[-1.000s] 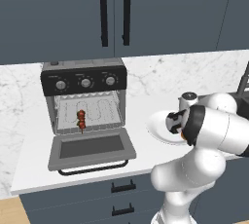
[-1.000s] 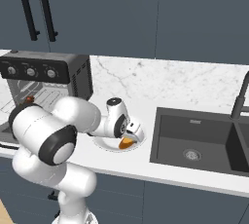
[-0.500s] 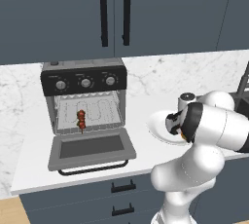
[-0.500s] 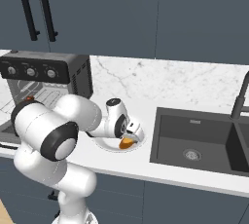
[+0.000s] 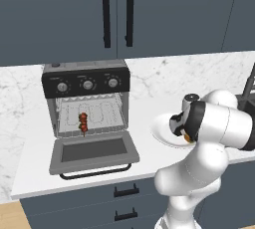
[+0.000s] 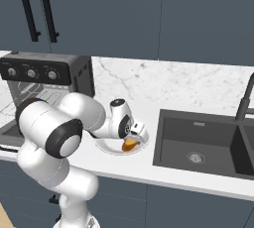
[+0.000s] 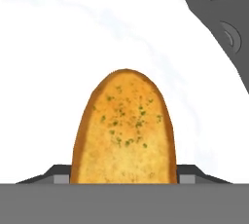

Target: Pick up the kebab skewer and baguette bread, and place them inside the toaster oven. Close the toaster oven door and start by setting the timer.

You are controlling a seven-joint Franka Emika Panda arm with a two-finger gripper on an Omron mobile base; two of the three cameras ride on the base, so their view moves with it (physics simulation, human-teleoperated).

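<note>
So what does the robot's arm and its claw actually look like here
The arm is made of thick, glossy white rounded segments with dark grey to black bands at the joints. The claw has a small white boxy hand, and its two finger tips are small, dark grey and blocky. No cables are visible.

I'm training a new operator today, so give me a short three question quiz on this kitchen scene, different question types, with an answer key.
1. True or false: the kebab skewer is already inside the toaster oven.
2. The baguette bread lies on: A) the white plate B) the sink C) the oven rack.
3. Fill in: the toaster oven door is ____.

Key: 1 true; 2 A; 3 open. The gripper straddles the bread on the plate.
</note>
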